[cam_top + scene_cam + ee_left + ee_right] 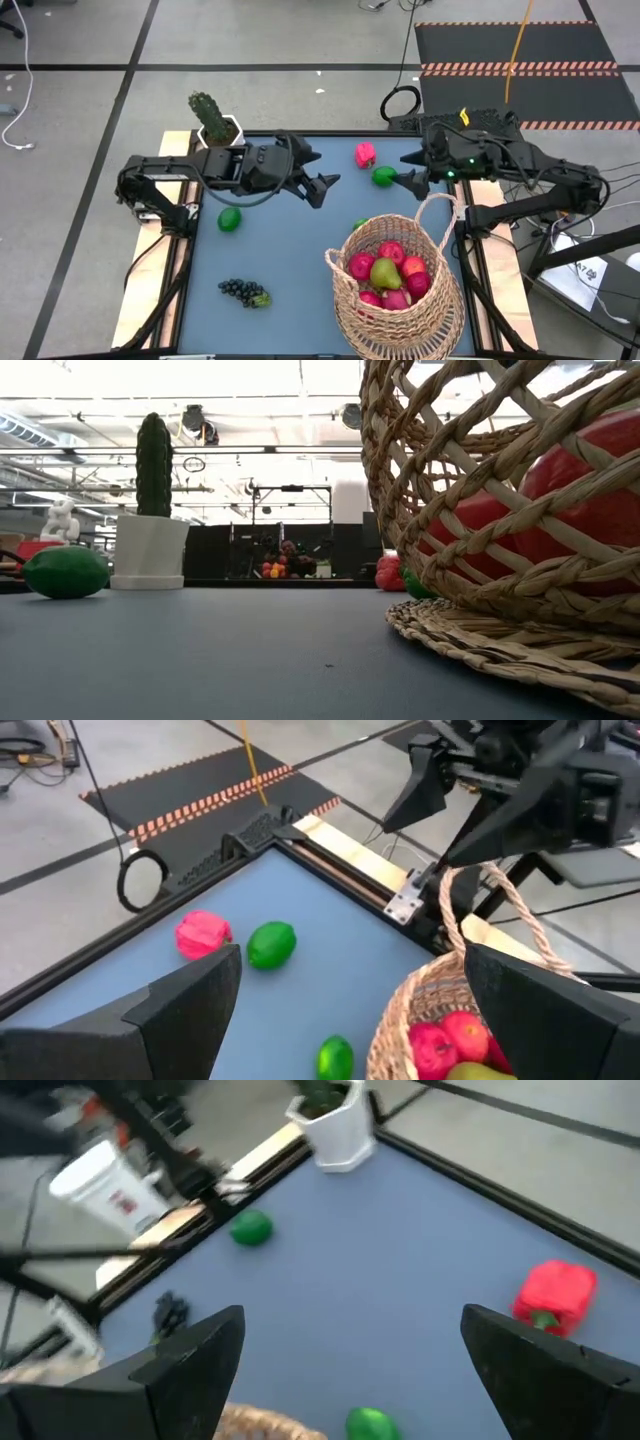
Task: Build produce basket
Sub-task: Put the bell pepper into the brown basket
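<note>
A green cactus (206, 108) stands upright in a white faceted pot (222, 131) at the upper left corner of the blue table top (290, 260) in the high view. In the low view the same pot (148, 552) sits at the left of the frame, with the cactus (154, 465) rising from it. The table is bordered by pale wooden side rails (165, 235). On the grey floor beyond the table, at upper right of the high view, lies a black mat (520, 60) edged with red-and-white hazard stripes; a yellow cable (516, 45) crosses it. A black cable coil (400, 102) lies just left of the mat. A white cable (22, 80) runs along the left edge of the frame.
</note>
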